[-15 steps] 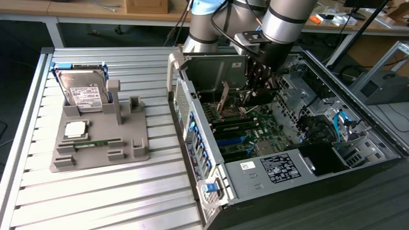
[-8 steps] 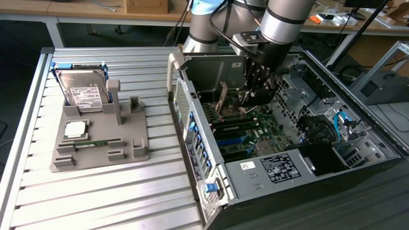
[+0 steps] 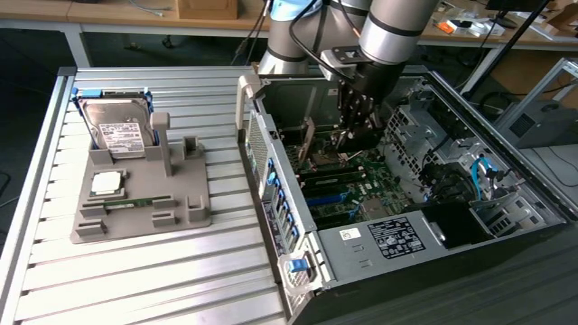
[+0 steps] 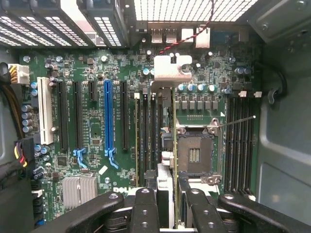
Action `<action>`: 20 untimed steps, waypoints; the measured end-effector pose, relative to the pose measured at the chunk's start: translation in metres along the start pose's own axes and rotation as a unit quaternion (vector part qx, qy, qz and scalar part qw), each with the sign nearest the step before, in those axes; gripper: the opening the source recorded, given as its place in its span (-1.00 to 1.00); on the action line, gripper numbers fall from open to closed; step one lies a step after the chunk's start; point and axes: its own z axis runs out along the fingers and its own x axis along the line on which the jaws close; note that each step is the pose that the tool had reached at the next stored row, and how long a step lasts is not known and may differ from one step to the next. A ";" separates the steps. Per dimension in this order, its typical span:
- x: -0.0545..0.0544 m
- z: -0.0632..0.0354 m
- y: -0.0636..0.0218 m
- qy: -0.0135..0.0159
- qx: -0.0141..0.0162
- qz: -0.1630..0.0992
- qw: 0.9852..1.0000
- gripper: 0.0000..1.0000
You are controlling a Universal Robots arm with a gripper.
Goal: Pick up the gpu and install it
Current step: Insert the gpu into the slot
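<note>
Pinching the thin tan-brown gpu (image 4: 173,145) edge-on, my black-fingered gripper (image 4: 167,213) hangs inside the open grey computer case (image 3: 380,250); any tilt could miss the motherboard's black slot (image 4: 142,131) and jam.

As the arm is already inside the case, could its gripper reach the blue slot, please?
Probably yes: the case is open, the gripper holds the gpu over the motherboard, and nothing covers the blue slot.

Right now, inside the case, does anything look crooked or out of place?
Nothing stands out. The gpu stands on edge between the gripper fingers, running parallel to the motherboard slots. The CPU socket sits empty.
</note>
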 end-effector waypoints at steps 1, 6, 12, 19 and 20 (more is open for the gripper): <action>0.000 0.0001 0.0007 0.000 0.000 0.000 1.000 -0.46; 0.000 0.0008 0.0028 0.000 0.000 0.000 1.000 -0.46; 0.000 0.0023 0.0068 0.000 0.000 0.000 1.000 -0.46; 0.000 0.0038 0.0096 0.000 0.000 0.000 1.000 -0.46; 0.000 0.0040 0.0098 0.000 0.000 0.000 1.000 -0.46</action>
